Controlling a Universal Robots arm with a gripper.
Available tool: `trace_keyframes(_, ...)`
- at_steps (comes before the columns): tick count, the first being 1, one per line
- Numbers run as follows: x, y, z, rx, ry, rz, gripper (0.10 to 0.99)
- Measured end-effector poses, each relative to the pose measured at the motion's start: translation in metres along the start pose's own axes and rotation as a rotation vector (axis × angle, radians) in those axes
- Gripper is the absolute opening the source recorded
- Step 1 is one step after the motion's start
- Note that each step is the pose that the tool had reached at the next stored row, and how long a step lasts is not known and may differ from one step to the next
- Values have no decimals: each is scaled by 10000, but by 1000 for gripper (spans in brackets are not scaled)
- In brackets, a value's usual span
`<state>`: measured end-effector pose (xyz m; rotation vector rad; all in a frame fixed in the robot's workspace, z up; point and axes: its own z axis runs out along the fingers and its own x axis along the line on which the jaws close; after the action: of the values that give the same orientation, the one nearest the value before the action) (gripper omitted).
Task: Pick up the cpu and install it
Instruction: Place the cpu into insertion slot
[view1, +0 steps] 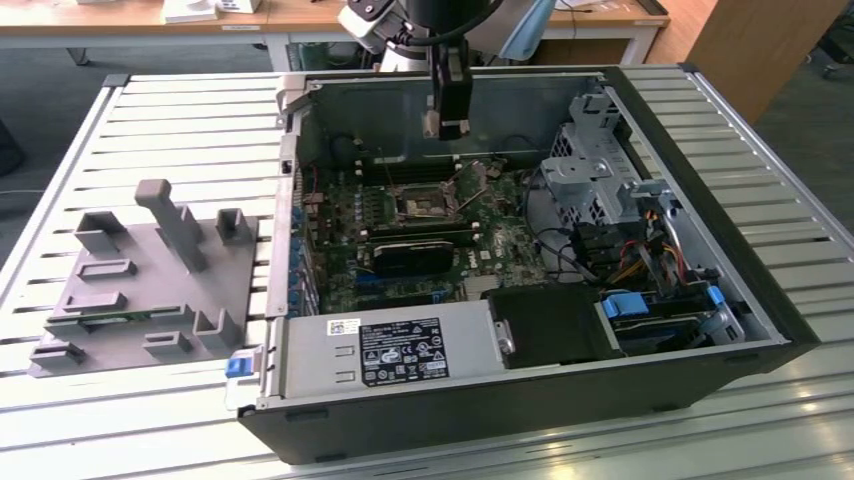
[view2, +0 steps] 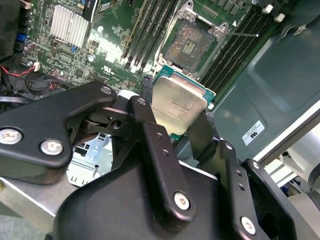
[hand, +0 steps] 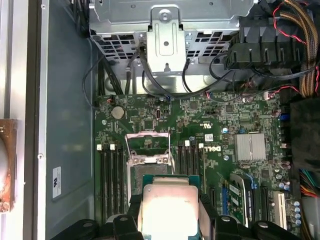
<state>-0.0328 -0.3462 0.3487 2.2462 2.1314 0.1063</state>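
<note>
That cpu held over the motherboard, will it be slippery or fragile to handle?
The cpu is probably stiff and light: a thin flat plate. Its smooth metal top looks slippery, and the jaws of the gripper pinch only its edges, so it could tilt.

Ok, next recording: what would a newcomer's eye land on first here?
The gripper clamps the cpu by its edges over the green board, near the open socket. In the exterior view, the opened computer case lies on a slatted table, with a grey tray toward the exterior view's left.
</note>
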Motion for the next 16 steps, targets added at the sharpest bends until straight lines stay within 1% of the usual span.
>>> trace_keyframes(16, -2, -7, 83, 2, -2, 0, 533)
